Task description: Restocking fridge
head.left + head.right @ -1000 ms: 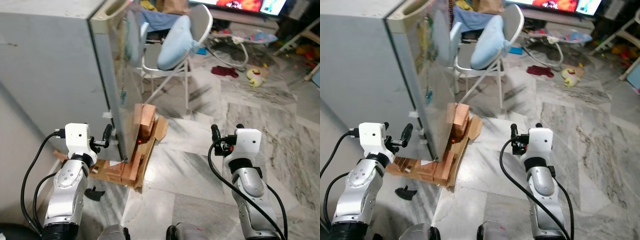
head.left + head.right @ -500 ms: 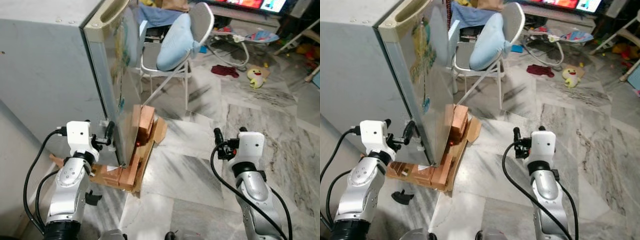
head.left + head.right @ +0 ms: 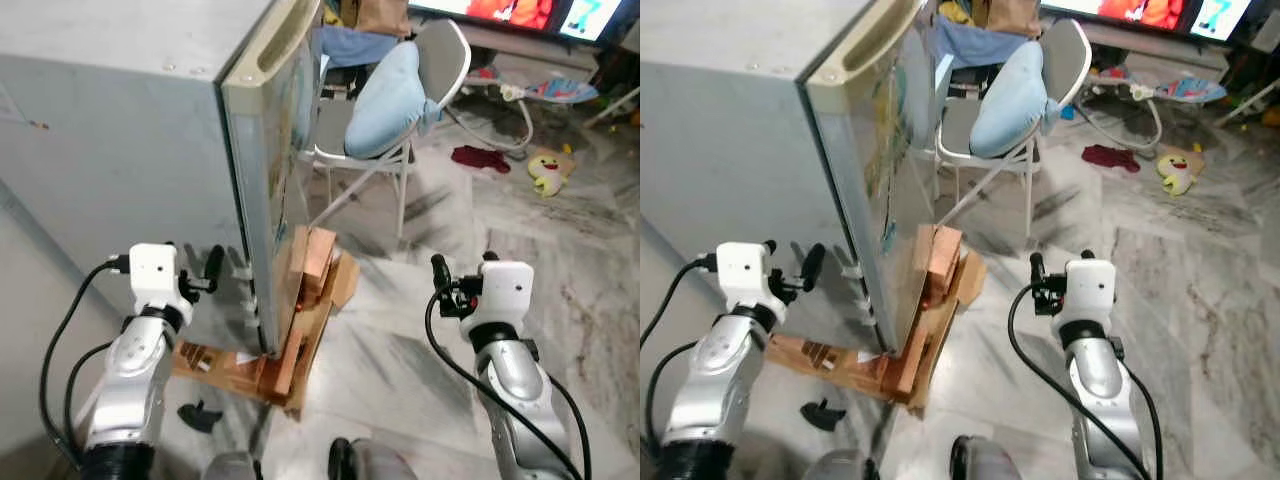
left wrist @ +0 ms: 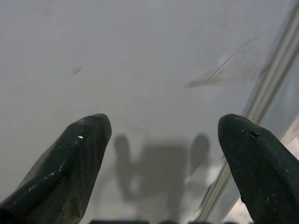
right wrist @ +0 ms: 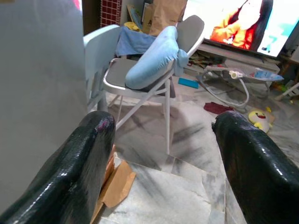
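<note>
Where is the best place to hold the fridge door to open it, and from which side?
Probably the recessed handle slot along the door's top edge. The open left gripper faces the fridge side wall, so it should come around to the front and hook in from above.

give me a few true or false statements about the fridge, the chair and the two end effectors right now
1. The fridge stands on a base of wooden blocks and cardboard. True.
2. The left end effector is shut on the fridge door handle. False: its fingers are spread apart and hold nothing, facing the grey side of the fridge.
3. A light blue cushion rests on the folding chair beyond the fridge. True.
4. The right end effector carries a bottle. False: it is open and empty, pointing toward the chair.
5. A yellow toy lies on the chair seat. False: it lies on the marble floor, off to the robot's right.
</note>
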Robot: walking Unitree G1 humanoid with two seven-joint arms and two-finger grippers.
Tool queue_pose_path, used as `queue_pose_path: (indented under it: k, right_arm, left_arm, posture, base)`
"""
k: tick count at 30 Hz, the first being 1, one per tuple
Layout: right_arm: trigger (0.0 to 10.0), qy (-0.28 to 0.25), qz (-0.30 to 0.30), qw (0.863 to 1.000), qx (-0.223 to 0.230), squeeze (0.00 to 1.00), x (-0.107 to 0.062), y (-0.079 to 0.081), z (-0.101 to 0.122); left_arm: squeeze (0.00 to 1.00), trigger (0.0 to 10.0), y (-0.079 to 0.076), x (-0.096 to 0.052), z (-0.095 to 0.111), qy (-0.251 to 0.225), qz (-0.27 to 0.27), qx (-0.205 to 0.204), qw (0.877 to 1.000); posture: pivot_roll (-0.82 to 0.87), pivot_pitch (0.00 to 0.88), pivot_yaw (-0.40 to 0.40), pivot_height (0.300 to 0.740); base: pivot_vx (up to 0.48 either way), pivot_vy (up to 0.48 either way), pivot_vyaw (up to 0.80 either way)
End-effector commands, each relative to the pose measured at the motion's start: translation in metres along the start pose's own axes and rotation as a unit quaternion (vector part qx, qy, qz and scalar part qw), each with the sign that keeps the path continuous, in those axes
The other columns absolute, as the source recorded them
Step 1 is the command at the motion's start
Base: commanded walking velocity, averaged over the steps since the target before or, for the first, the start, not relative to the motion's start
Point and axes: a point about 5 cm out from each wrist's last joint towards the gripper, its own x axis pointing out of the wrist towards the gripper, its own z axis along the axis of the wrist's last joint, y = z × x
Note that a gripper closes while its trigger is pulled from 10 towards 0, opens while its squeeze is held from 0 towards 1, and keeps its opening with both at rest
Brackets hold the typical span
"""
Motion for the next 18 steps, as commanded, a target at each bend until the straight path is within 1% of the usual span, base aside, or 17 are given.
queue_pose_path:
  k: [1, 2, 4, 6, 7, 8, 9, 11, 15, 18]
  right_arm:
    - [10.0, 0.004, -0.005, 1.0, -0.002, 0.0, 0.0, -0.004, 0.0]
    - [10.0, 0.008, -0.007, 1.0, -0.002, 0.0, 0.0, -0.004, -0.001]
    - [10.0, 0.008, -0.007, 1.0, -0.004, 0.0, 0.0, -0.005, -0.001]
    - [10.0, 0.008, -0.006, 1.0, -0.005, 0.0, 0.0, -0.005, -0.001]
    - [10.0, 0.008, -0.006, 1.0, -0.005, 0.0, 0.0, -0.005, -0.001]
    - [10.0, 0.009, -0.004, 1.0, -0.006, 0.0, 0.001, -0.004, -0.001]
    - [10.0, 0.009, -0.004, 1.0, -0.006, 0.0, 0.001, -0.004, -0.001]
    - [10.0, 0.01, -0.003, 1.0, -0.006, 0.0, 0.001, -0.004, -0.001]
    - [10.0, 0.011, -0.003, 1.0, -0.006, 0.0, 0.002, -0.003, -0.001]
    - [10.0, 0.012, -0.002, 1.0, -0.006, 0.0, 0.002, -0.003, -0.001]
  left_arm:
    - [0.0, 10.0, 0.001, -0.005, -0.001, 0.017, -0.013, 0.014, 1.0]
    - [0.0, 10.0, 0.001, -0.008, 0.0, 0.015, -0.02, 0.018, 1.0]
    - [0.0, 10.0, 0.0, -0.01, 0.002, 0.014, -0.022, 0.014, 1.0]
    - [0.0, 10.0, -0.002, -0.014, 0.004, 0.017, -0.032, 0.002, 0.999]
    - [0.0, 10.0, -0.004, -0.015, 0.005, 0.013, -0.038, 0.001, 0.999]
    - [0.0, 10.0, -0.008, -0.017, 0.008, 0.003, -0.048, 0.009, 0.999]
    - [0.0, 10.0, -0.008, -0.017, 0.008, 0.003, -0.048, 0.009, 0.999]
    - [0.0, 10.0, -0.013, -0.019, 0.01, -0.009, -0.056, 0.003, 0.998]
    - [0.0, 10.0, -0.013, -0.021, 0.009, -0.005, -0.041, -0.006, 0.999]
    - [0.0, 10.0, -0.012, -0.023, 0.01, -0.004, -0.037, -0.003, 0.999]
  posture:
    - [-0.01, 0.078, -0.075, 0.74]
    - [-0.01, 0.079, -0.075, 0.74]
    - [-0.01, 0.08, -0.076, 0.74]
    - [-0.01, 0.082, -0.076, 0.74]
    - [-0.01, 0.083, -0.077, 0.74]
    - [0.0, 0.086, -0.078, 0.74]
    - [0.0, 0.086, -0.078, 0.74]
    - [0.0, 0.087, -0.079, 0.74]
    - [0.0, 0.088, -0.08, 0.74]
    - [0.0, 0.089, -0.081, 0.74]
  base:
    - [0.0, 0.0, -0.48]
    - [0.0, 0.0, -0.8]
    - [0.0, 0.0, -0.8]
    - [0.0, 0.0, -0.8]
    - [0.0, 0.0, -0.8]
    - [0.0, 0.0, -0.8]
    - [0.0, 0.0, -0.8]
    - [0.0, 0.0, -0.8]
    - [0.0, 0.0, -0.8]
    - [0.0, 0.0, -0.8]
